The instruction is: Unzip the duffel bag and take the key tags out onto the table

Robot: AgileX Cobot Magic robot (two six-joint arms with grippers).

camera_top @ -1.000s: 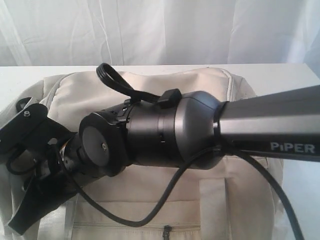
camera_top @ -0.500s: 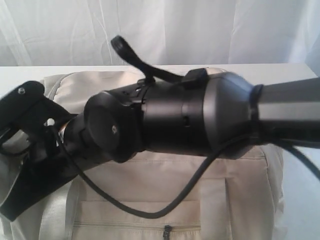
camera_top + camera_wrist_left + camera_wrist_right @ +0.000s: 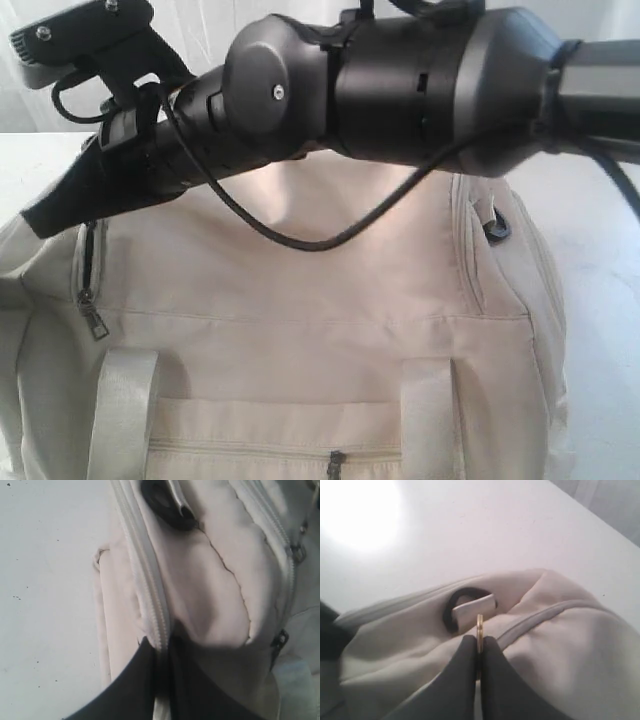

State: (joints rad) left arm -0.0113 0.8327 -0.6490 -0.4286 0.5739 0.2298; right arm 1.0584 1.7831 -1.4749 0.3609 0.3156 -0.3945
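Observation:
The cream duffel bag (image 3: 320,300) fills the exterior view and lies on the white table (image 3: 600,260). My right arm reaches across above it toward the far left, where its gripper (image 3: 35,215) points down. In the right wrist view this gripper (image 3: 479,645) is shut on a thin brass zipper pull (image 3: 480,627), beside a black D-ring (image 3: 451,611) with a webbing tab. My left gripper (image 3: 161,647) is shut on the bag's pale zipper seam (image 3: 145,580), below the same black D-ring (image 3: 167,507). The left gripper does not show in the exterior view. The key tags are hidden.
A side zipper with a metal pull (image 3: 93,318) runs down the bag's left end. A front pocket zipper pull (image 3: 335,462) sits between two pale webbing straps (image 3: 120,415). A black cable (image 3: 310,240) hangs under the right arm. Bare table (image 3: 45,580) lies beside the bag.
The right arm has swung upward in the exterior view, uncovering the bag's top panel and left side zipper.

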